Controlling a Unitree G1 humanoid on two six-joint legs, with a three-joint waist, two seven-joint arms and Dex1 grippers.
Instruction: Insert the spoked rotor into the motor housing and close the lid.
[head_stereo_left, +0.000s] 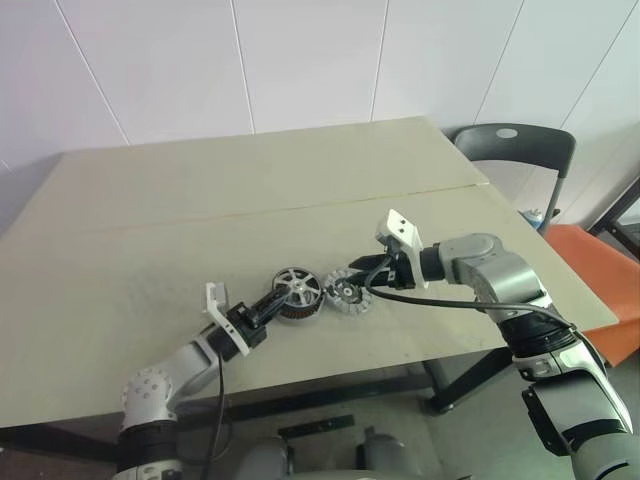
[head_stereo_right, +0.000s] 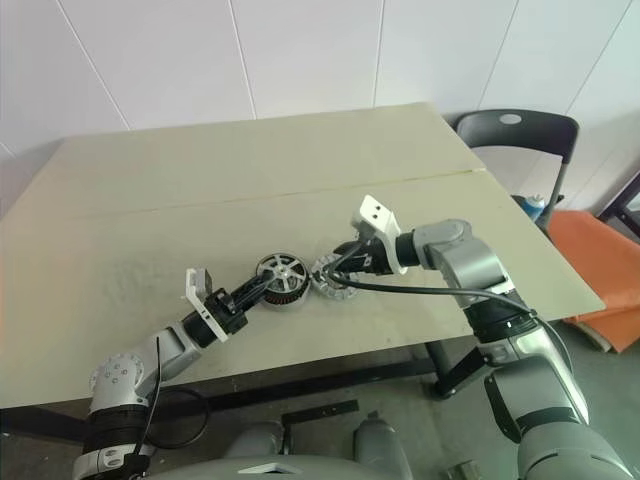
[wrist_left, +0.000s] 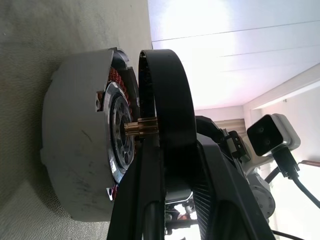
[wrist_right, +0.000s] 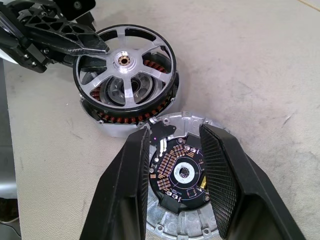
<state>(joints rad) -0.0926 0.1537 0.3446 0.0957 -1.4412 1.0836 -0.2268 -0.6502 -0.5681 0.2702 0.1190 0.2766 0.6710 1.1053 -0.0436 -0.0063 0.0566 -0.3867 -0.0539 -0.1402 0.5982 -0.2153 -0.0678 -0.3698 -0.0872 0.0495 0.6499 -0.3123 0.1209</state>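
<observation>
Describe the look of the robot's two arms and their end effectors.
Both arms are silver-grey metal with black joints. Each end effector, left and right, has two black fingers with a meshed texture and carries a white camera block. A black cable loops along the right arm.

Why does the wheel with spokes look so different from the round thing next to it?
The spoked rotor has a black rim, silver spokes and open gaps; the lid is pale metal, showing a circuit board. The rotor sits tilted on the motor housing; the lid lies flat. Both are round, side by side on the table.

Bright, even daylight; blown-out white glare behind the left wrist view; soft shadows.
</observation>
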